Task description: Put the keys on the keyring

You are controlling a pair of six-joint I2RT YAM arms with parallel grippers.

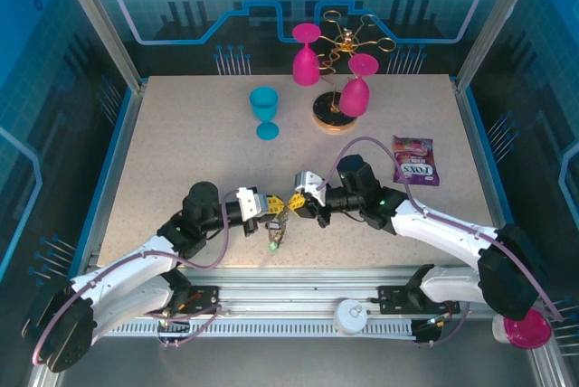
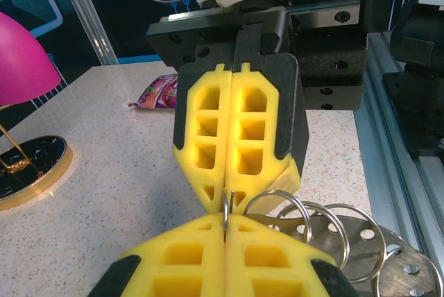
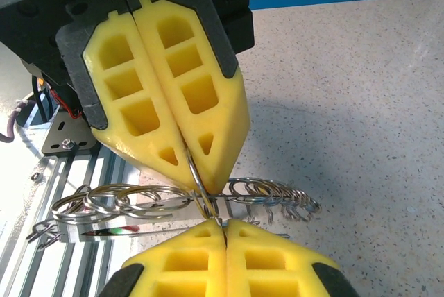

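Both the left tool (image 1: 274, 208) and right tool (image 1: 295, 203) are clamped on the thin keyring (image 3: 198, 187) near the counter's (image 1: 181, 143) 6 o'clock, keys (image 1: 273, 244) dangling underneath; looks light, stiff, slippery, so pinch bare wire.

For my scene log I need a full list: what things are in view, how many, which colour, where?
blue goblet: one, blue, upright mid-table
pink goblets: two, pink, upside down on the rack
rack: one, gold wire, far side
snack packet: one, purple, right side
keyring: one, silvery, pinched between both grippers
keys: count unclear, dangling under the grippers
table: one, speckled beige
left gripper: one, yellow fingers, shut on the keyring
right gripper: one, yellow fingers, shut on the keyring
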